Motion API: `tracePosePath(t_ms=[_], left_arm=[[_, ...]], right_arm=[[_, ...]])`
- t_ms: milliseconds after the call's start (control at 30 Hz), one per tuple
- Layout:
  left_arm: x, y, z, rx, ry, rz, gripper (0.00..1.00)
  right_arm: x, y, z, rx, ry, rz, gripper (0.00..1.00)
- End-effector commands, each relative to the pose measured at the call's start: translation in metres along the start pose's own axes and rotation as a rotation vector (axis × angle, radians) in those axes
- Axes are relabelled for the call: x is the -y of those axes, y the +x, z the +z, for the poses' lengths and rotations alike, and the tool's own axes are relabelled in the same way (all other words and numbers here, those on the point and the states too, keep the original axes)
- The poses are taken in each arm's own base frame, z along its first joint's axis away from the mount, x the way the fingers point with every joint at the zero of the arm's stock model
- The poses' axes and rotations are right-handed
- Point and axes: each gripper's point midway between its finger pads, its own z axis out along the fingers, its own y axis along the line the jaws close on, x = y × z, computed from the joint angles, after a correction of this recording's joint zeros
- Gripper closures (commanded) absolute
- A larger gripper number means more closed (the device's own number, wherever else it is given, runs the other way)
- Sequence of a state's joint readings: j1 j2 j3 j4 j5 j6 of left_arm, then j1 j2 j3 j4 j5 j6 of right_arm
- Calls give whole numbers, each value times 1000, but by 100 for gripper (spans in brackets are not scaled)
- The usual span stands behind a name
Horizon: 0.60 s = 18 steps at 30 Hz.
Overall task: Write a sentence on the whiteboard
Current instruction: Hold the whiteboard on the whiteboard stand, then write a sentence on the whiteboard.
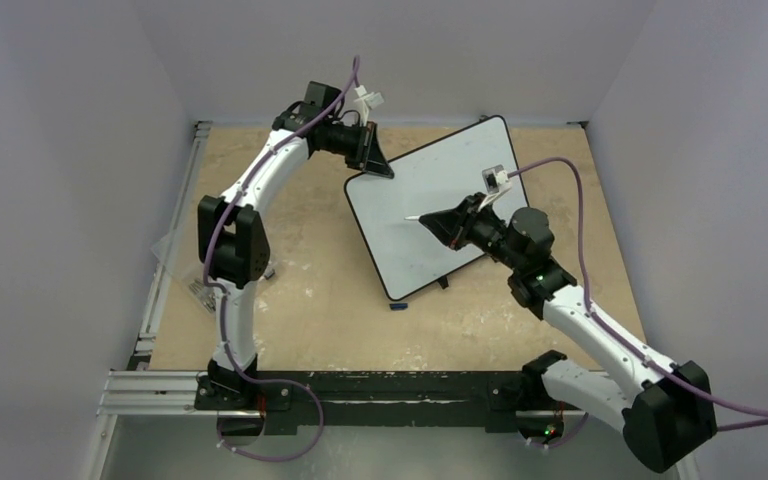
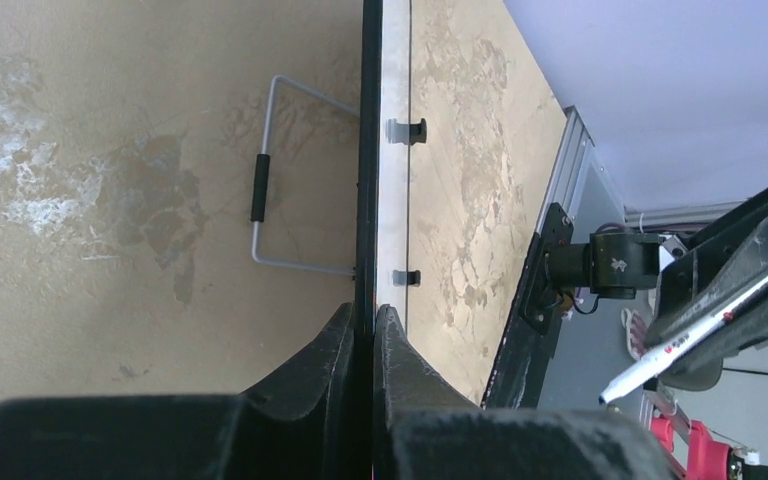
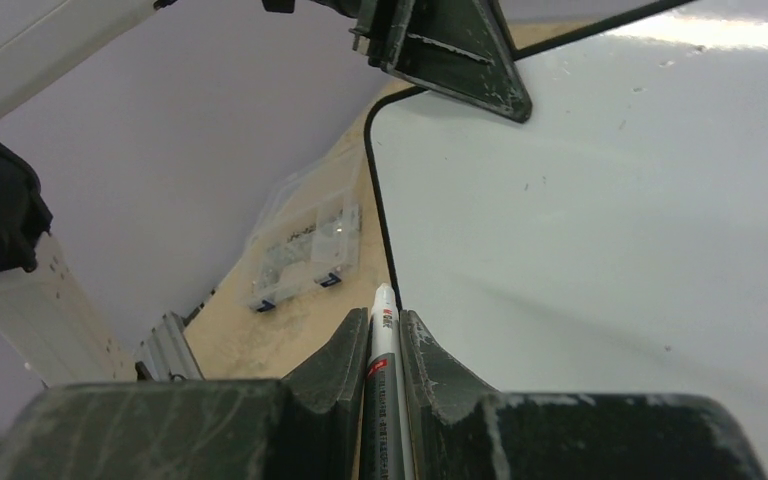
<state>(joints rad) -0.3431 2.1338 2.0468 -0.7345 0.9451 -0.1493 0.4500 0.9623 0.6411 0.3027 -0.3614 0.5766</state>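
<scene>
The whiteboard (image 1: 430,195) stands propped and tilted on the table, its white face (image 3: 610,200) bare; the sentence is not in view. My left gripper (image 1: 375,165) is shut on the board's black rim near its far left corner, one finger on each side of the edge (image 2: 363,310). My right gripper (image 1: 438,222) hangs over the middle of the board, shut on a white marker (image 3: 382,330). The marker's tip (image 1: 412,217) points toward the board's left side. I cannot tell whether it touches the surface.
A clear plastic box of small parts (image 1: 195,290) lies by the table's left edge. A small blue cap (image 1: 397,306) lies in front of the board. The board's wire stand (image 2: 270,170) rests on the table behind it. Grey walls close in three sides.
</scene>
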Motion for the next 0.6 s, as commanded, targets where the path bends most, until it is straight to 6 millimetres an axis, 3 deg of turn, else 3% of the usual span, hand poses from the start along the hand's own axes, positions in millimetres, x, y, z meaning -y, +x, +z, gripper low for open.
tracePosePath(t_ms=[0, 267, 567], left_arm=[[12, -20, -13, 69, -60, 153, 100], [-3, -17, -16, 56, -144, 151, 100], [-8, -8, -15, 32, -148, 184, 100]], right_arm=[[-25, -34, 18, 162, -96, -150, 100], [-31, -8, 64, 110, -157, -244, 100], [-30, -10, 93, 120, -167, -291, 100]])
